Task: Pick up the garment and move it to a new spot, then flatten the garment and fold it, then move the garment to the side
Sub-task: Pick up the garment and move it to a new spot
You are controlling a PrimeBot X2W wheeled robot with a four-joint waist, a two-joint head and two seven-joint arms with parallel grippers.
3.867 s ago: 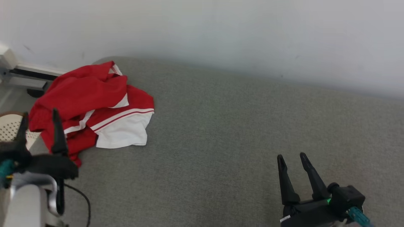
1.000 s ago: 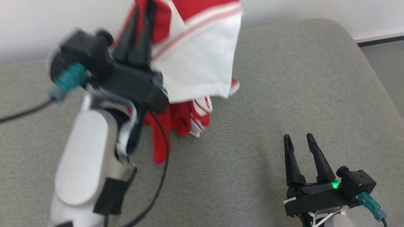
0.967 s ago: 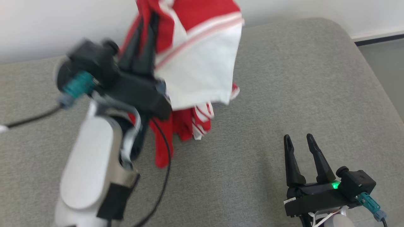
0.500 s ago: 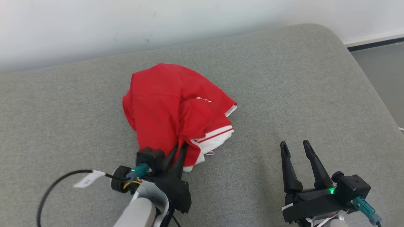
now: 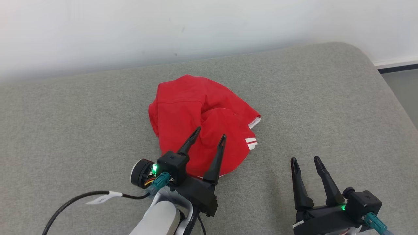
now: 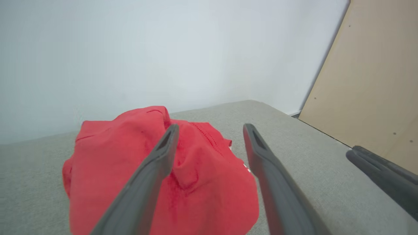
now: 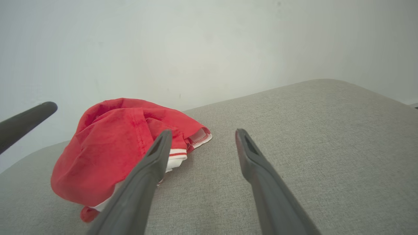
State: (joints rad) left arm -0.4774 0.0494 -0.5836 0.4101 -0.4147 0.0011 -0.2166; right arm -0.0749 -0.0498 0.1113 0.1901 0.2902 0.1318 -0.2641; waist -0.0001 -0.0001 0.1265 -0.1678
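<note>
The red garment (image 5: 199, 120) with white trim lies crumpled in a heap on the grey tabletop. It shows as a red mound in the left wrist view (image 6: 130, 156) and to the left in the right wrist view (image 7: 111, 147). My left gripper (image 5: 209, 133) stands open just over the garment's near edge, with nothing between its fingers. In the left wrist view the fingers (image 6: 153, 176) spread apart above the cloth. My right gripper (image 5: 305, 160) is open near the lower right, apart from the garment.
A white wall runs behind the table. The table's rounded right corner (image 5: 365, 55) drops to a floor strip with a dark baseboard (image 5: 398, 67). A tan board (image 6: 375, 85) leans at the right. A black cable (image 5: 75, 199) trails from my left wrist.
The left gripper carried the hanging garment, lowered it onto the table, then opened and let it go. The camera shifted too. The right gripper stayed open.
</note>
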